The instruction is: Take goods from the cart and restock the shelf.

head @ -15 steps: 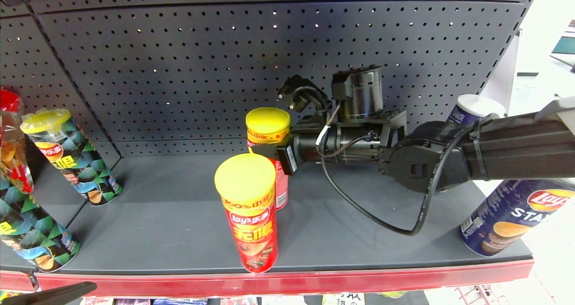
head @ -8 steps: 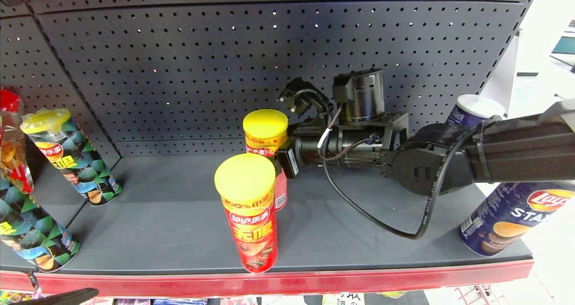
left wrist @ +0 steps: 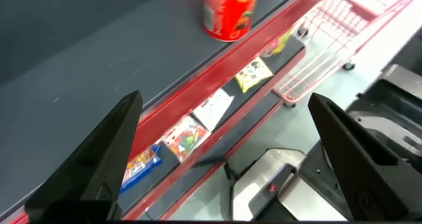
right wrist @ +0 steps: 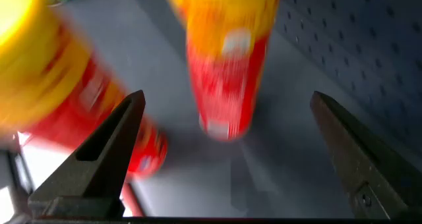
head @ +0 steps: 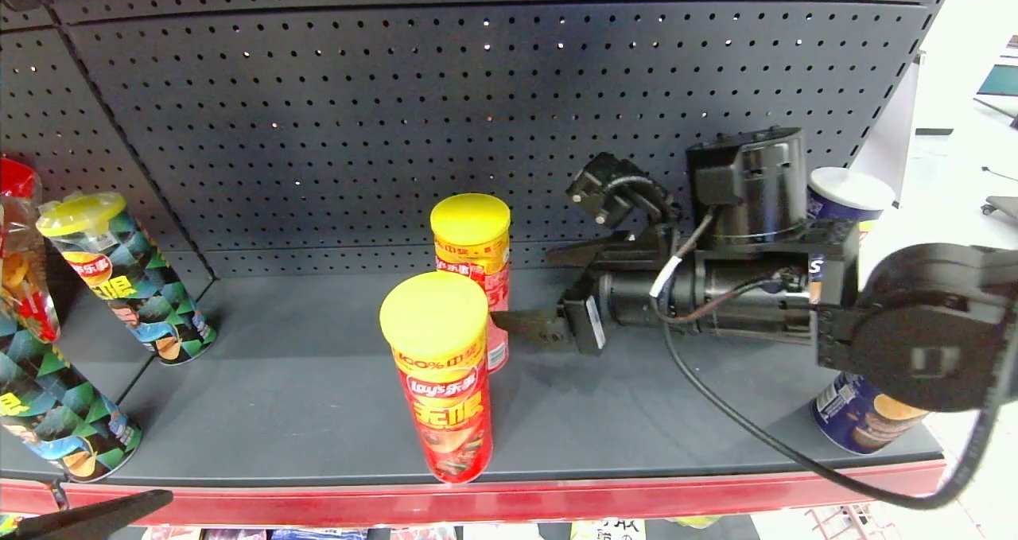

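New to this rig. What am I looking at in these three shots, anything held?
A two-armed robot restocks a shelf. The wide shot is from its head camera; the other two are from wrist cameras looking out between the fingers. On the shelf stand a front red can and a rear red can, patterned cans at left, blue cans at right. The right gripper is open beside the rear red can, empty. The left gripper, also open and empty, is low by the shelf's red edge.
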